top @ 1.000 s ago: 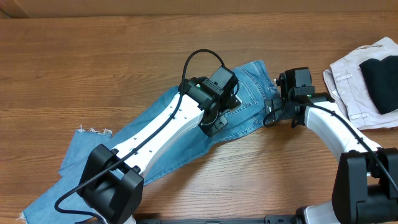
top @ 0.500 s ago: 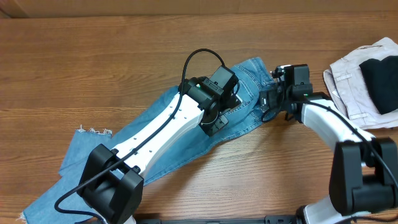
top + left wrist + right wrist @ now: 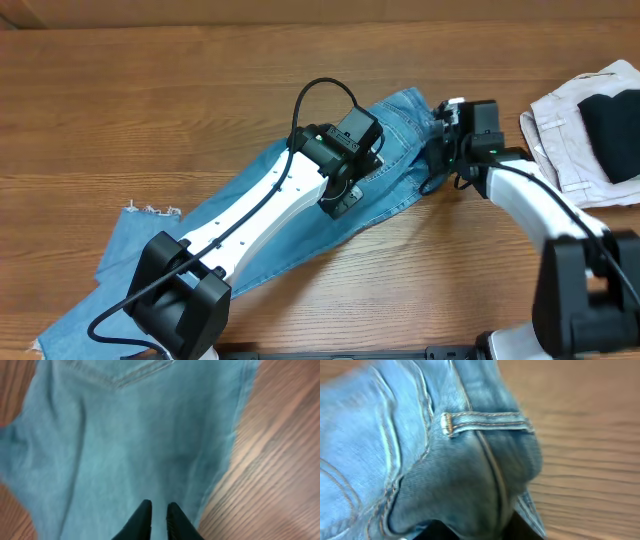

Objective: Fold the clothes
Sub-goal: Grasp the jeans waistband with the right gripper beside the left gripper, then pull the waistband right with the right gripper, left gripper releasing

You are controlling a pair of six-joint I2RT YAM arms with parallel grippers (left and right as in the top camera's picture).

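Note:
The light-blue jeans (image 3: 398, 125) lie slantwise across the wooden table, waist at the upper right, legs running to the lower left. My left gripper (image 3: 343, 198) hovers over the seat near the jeans' lower edge. In the left wrist view its black fingertips (image 3: 145, 507) stand almost together above the denim (image 3: 150, 435), a thin strip of cloth showing between them. My right gripper (image 3: 440, 152) is at the waistband. In the right wrist view a bunched fold of denim with a belt loop (image 3: 485, 422) fills the gap between its fingers (image 3: 434, 533).
An off-white garment (image 3: 560, 130) with a black garment (image 3: 612, 125) on top lies at the right edge. The frayed hem (image 3: 150, 212) of one leg lies at the left. Bare wood (image 3: 150, 100) surrounds the jeans.
The right gripper moved left onto the waistband and went from wide open to nearly shut on it. The left fingers drew closer together. The left arm stayed in place.

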